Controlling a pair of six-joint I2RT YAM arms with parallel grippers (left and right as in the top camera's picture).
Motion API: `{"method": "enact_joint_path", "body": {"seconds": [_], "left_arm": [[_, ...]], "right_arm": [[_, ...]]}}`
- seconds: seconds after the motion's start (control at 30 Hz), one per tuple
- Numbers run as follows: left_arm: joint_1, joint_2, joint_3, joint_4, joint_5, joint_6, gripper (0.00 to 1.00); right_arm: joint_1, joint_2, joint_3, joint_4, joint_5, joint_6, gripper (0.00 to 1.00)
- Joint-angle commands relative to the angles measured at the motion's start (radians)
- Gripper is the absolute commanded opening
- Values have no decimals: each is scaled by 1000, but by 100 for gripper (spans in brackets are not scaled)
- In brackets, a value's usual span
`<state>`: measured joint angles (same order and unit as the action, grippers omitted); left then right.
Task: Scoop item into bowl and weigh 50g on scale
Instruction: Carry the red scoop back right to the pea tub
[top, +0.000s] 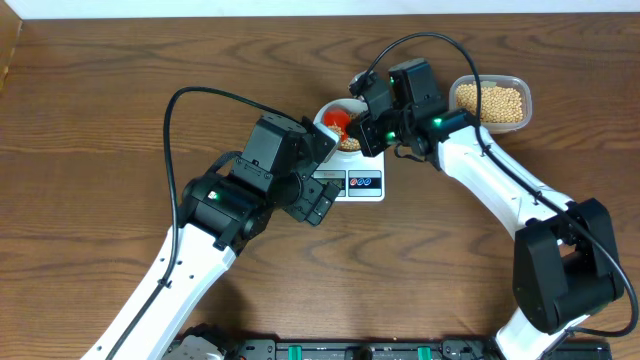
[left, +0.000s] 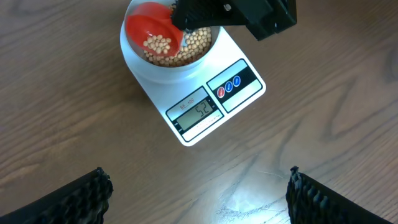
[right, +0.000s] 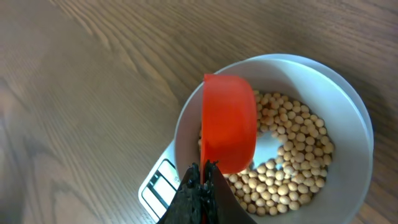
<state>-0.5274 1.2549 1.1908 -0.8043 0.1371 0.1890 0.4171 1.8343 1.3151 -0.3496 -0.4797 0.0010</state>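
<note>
The pale bowl (left: 134, 59) stands on the white scale (left: 249, 99), whose display reads about 52. Tan beans (right: 292, 168) cover the bowl's bottom. My right gripper (right: 203, 168) is shut on the handle of a red scoop (right: 230, 121). The scoop hangs tilted over the bowl's left side, with a few beans (left: 158, 43) still in it. My left gripper (left: 196, 177) stands wide open and empty over bare table, just in front of the scale. From overhead, the left wrist covers part of the scale (top: 365, 185), and the scoop (top: 337, 122) sits in the bowl (top: 326, 110).
A clear plastic tub (top: 490, 100) full of beans sits at the back right, behind the right arm. The two arms meet around the scale at the table's middle. A dark rail runs along the front edge (top: 330, 350).
</note>
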Motion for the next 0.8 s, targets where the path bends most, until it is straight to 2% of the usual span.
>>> {"method": "enact_joint_path", "body": {"seconds": [0.0,0.43,0.77], "left_arm": [[2,6,7,0,12,16,92],[2,6,7,0,12,16,92],[2,6,7,0,12,16,92]], "right_arm": [[-25,1,-7,10,-39,49,2],[-112,1,-7,41,-182,108,2],[-118,1,-7,43,-185,111,2]]}}
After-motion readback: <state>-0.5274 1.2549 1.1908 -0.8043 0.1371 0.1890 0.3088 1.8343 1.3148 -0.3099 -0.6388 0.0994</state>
